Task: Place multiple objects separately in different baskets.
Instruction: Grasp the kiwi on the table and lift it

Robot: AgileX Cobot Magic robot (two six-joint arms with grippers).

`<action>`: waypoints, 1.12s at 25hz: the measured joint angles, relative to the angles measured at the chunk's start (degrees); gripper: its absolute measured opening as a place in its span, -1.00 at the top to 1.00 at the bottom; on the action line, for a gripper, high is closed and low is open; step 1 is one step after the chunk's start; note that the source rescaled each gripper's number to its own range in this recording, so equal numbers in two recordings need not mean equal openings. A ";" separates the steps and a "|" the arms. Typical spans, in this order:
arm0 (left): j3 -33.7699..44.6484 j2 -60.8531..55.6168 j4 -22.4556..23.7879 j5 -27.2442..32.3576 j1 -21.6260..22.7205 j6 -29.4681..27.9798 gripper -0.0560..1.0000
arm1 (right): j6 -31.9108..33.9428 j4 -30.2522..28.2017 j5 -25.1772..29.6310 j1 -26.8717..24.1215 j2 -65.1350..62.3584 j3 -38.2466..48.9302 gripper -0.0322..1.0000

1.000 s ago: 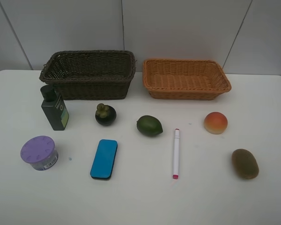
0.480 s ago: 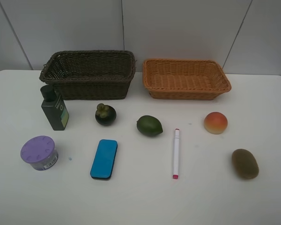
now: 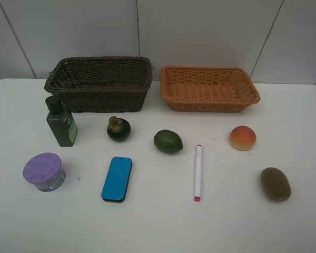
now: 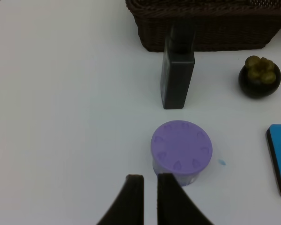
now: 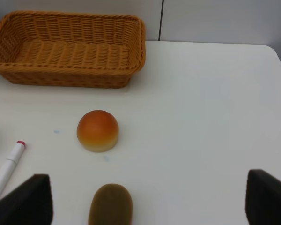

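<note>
On the white table stand a dark brown basket and an orange-tan basket, both holding nothing. In front lie a dark green bottle, mangosteen, green oval fruit, white marker, peach, kiwi, blue eraser and purple-lidded tub. My left gripper is shut and holds nothing, just short of the tub. The right gripper is open, high and short of the kiwi and peach. Neither arm shows in the high view.
Grey wall panels rise behind the baskets. The eraser and mangosteen lie beside the tub, with the bottle standing before the dark basket. The marker lies near the peach.
</note>
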 joint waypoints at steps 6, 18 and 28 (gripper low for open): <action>0.00 0.00 0.00 0.00 0.00 0.34 0.89 | 0.00 0.00 0.00 0.00 0.00 0.00 -0.99; 0.00 0.00 0.00 0.00 0.00 0.00 0.89 | 0.00 0.00 0.00 0.00 0.00 0.00 -0.99; 0.00 0.00 0.00 0.00 0.00 0.34 0.89 | 0.00 0.00 0.00 0.00 0.00 0.00 -0.99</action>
